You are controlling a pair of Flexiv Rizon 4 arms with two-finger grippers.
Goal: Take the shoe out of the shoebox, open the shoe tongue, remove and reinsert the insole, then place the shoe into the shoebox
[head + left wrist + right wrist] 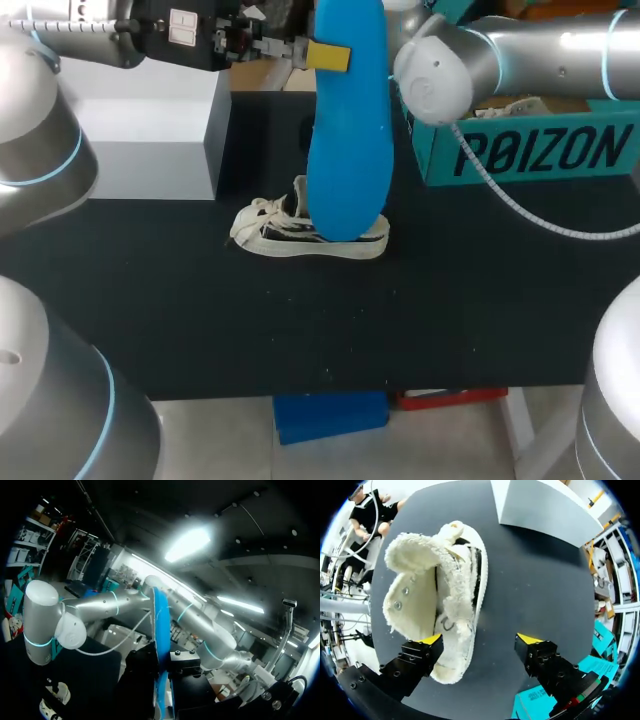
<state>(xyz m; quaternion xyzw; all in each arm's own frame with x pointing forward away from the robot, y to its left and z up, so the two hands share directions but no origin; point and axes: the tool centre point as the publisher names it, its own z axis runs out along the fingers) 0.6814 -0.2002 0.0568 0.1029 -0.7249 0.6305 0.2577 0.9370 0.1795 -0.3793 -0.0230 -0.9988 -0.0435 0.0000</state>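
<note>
My left gripper (330, 57) is clamped on the blue insole (348, 150), gripping it near its upper end so that it hangs almost upright above the shoe (290, 232). In the left wrist view I see the insole edge-on between my dark fingers, though the yellow tips do not show there. The shoe stands upright on the black table (300, 330), between the grey box (150, 150) and the teal shoebox (530, 150), touching neither.

My right gripper (480, 640) hovers over the shoe with its jaws apart. One yellow tip is at the edge of the fleecy lining and the other is over bare table beside the sole, so nothing is held. The tongue is folded back and the mouth gapes open.

I judge the insole is out and reinsertion is the step in hand. The next move calls for me to tilt the insole and feed one end down into the opening (the fleece will likely drag on it). My right jaws should probably steady the shoe first, since a loose shoe could slide away under the push.
</note>
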